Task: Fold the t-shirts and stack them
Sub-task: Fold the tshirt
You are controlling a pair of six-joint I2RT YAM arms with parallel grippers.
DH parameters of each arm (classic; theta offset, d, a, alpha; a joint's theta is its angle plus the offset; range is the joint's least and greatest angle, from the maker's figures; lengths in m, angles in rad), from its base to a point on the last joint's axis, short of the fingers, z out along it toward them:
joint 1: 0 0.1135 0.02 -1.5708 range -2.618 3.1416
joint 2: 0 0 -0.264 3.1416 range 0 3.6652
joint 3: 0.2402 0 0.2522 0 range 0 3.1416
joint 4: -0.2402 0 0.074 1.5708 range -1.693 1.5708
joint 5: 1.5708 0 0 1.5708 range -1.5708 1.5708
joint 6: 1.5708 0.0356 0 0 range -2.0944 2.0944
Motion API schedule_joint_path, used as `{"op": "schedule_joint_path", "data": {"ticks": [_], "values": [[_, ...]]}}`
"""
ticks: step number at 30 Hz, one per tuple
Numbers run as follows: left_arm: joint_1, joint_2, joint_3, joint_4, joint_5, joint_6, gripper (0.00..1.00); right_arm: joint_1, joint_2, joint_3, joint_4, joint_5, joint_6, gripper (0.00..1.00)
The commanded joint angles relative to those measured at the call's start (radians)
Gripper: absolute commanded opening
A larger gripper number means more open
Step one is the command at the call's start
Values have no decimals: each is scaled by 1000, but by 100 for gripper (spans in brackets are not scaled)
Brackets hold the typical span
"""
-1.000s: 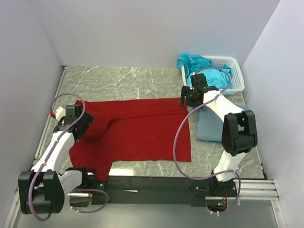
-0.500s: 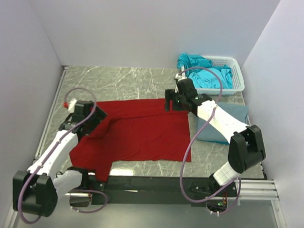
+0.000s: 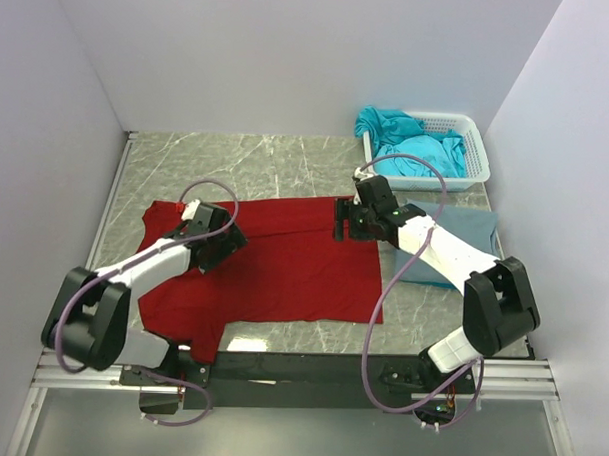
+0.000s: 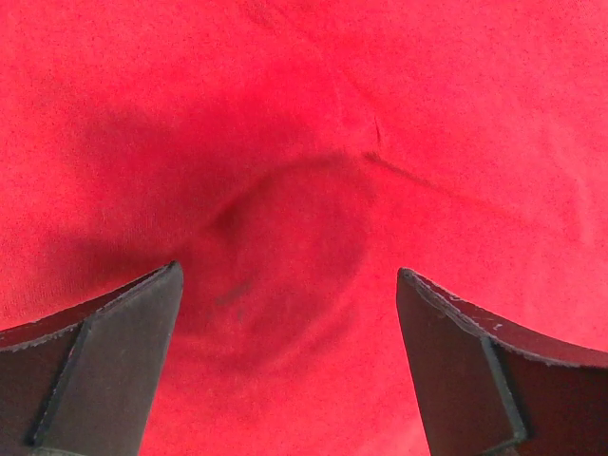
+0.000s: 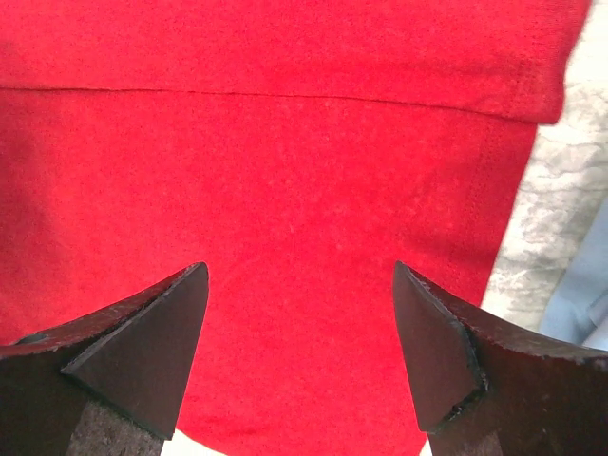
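Room: plain pale walls close in three sides of a grey marbled surface (image 3: 277, 162), seen from above.
Dark red t-shirt (image 3: 283, 272): spread mostly flat across the centre and left of the top view. One sleeve points to the upper left, and its lower-left corner reaches the near rail.
Grey-blue t-shirt (image 3: 471, 234): lies flat at the right of the frame, just beside the red shirt's right edge and partly hidden under the right arm. It looks already folded.
Turquoise t-shirts (image 3: 388, 126): heaped in the white basket (image 3: 475, 144) at the upper right, one spilling over its left rim.
Left pincer (image 4: 285, 285): jaws wide apart with nothing between them, poised over the left-centre of the red cloth. A shallow pucker in the fabric sits between the tips.
Right pincer (image 5: 299, 275): jaws also apart and empty, over the red shirt's upper right corner. A doubled edge runs across the top of its wrist view, with bare marble and a sliver of pale blue at the right.
Step in hand: probably the folding of the red shirt, since both pincers are set over the cloth with neither gripping it.
Next move calls for: each pincer to drop onto the fabric and pinch it cleanly. The two must lift together so the fold comes over evenly. The right one should keep clear of the grey-blue shirt beside it.
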Motion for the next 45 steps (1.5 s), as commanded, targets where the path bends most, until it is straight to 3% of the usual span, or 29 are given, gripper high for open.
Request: {"op": "schedule_joint_path", "data": {"ticks": [1, 9, 20, 27, 35, 41, 45], "values": [[4, 53, 80, 77, -110, 33, 99, -5, -63, -18, 41, 24, 0, 85], [37, 164, 200, 28, -196, 65, 99, -4, -60, -26, 19, 73, -4, 85], [102, 193, 241, -13, -140, 168, 99, -10, -29, -18, 5, 104, -6, 85], [100, 109, 176, -16, -28, 182, 84, -8, -37, -23, 1, 105, -9, 84], [100, 119, 151, -38, -36, 190, 59, -8, -31, -24, 4, 99, -12, 85], [100, 159, 158, -61, -34, 191, 52, -11, -29, -26, 1, 105, -13, 84], [100, 171, 154, -94, -52, 179, 52, -15, -28, -27, 1, 104, -15, 85]]}}
